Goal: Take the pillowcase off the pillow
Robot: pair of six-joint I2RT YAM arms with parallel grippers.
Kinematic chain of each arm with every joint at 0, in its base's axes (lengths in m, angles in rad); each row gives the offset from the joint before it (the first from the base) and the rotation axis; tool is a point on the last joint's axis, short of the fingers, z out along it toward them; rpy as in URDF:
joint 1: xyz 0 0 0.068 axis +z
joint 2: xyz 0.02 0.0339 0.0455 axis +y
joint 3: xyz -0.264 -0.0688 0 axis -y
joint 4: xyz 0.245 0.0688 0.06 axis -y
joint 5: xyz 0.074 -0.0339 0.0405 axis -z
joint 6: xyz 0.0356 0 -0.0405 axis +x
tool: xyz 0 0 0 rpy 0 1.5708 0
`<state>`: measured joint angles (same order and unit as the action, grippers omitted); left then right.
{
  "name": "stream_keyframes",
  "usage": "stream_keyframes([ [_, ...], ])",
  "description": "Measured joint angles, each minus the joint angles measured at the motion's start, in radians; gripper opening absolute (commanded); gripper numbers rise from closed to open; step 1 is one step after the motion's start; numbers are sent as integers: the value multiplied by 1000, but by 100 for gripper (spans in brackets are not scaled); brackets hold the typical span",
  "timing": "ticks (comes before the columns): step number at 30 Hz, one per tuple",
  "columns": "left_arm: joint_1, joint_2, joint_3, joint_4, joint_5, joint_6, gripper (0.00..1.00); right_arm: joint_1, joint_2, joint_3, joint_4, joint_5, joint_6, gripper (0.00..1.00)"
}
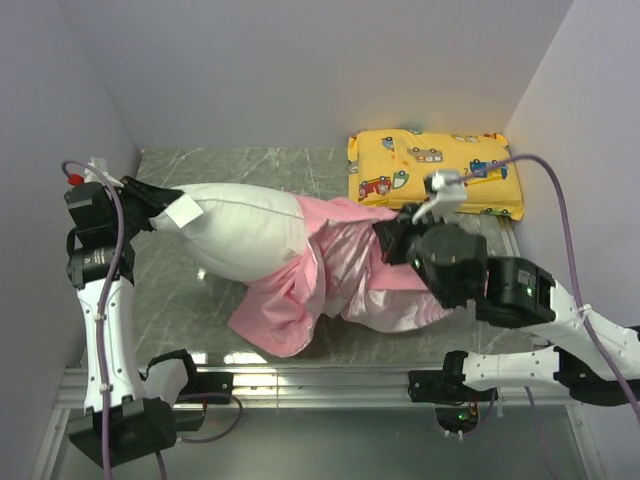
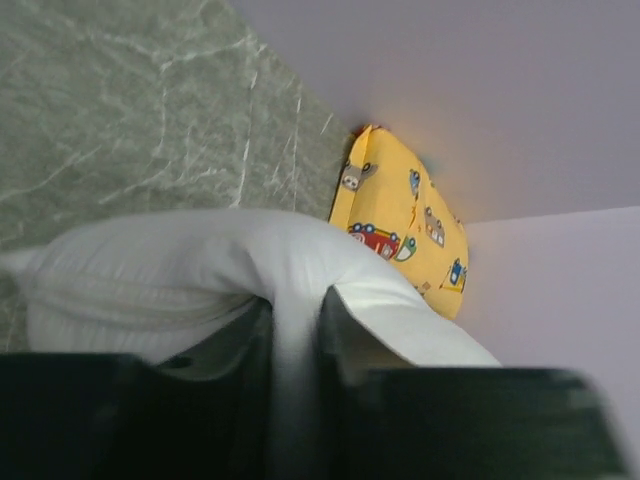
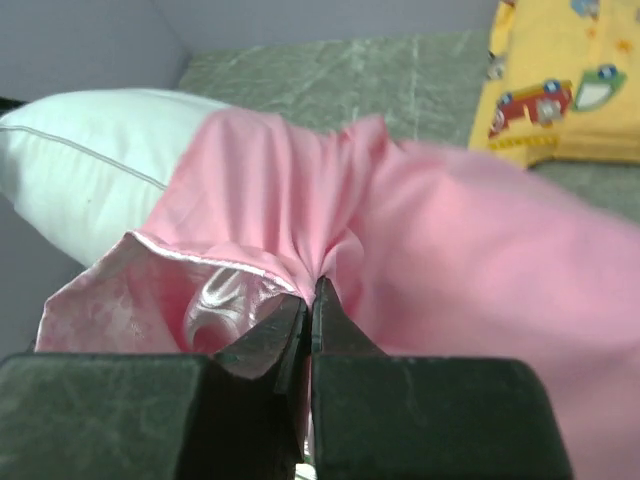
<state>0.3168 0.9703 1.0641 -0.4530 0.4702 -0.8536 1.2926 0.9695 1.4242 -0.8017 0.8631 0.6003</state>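
Note:
The plump white pillow [image 1: 245, 232] is held up above the middle of the table, its left half bare with a small white tag [image 1: 184, 211]; its right half is inside the pink pillowcase [image 1: 320, 275], which is bunched and pulled toward the right. My left gripper [image 1: 150, 207] is slightly open around the pillow's left end; a fold of white fabric [image 2: 298, 330] is pinched between its fingers. My right gripper [image 1: 392, 240] is shut on a gathered pleat of the pillowcase [image 3: 330, 215], with creases radiating from the fingertips [image 3: 322, 292]. The pillow also shows in the right wrist view [image 3: 90, 170].
A yellow cartoon-vehicle pillow [image 1: 435, 172] lies at the back right against the wall, close behind the right arm; it also shows in the left wrist view [image 2: 405, 215] and the right wrist view [image 3: 565, 85]. Walls enclose the left, back and right sides. A metal rail [image 1: 300, 378] runs along the near edge.

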Motion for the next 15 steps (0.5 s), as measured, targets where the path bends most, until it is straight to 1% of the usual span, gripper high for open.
stream_keyframes([
  [1,0,-16,10,0,-6,6,34,-43,26,45,16,-39,-42,0],
  [2,0,-31,19,2,-19,10,43,-127,69,101,48,-129,-94,0],
  [3,0,-45,23,10,-32,17,47,-204,111,134,69,-193,-126,0],
  [5,0,-64,23,35,-57,26,52,-319,202,181,94,-294,-164,0],
  [8,-10,-58,6,74,-69,31,62,-469,378,177,203,-467,-192,0],
  [11,-35,-41,-35,97,-81,42,69,-546,566,117,326,-600,-195,0],
  [15,-64,-24,-57,105,-104,57,73,-605,859,54,463,-719,-193,0],
])
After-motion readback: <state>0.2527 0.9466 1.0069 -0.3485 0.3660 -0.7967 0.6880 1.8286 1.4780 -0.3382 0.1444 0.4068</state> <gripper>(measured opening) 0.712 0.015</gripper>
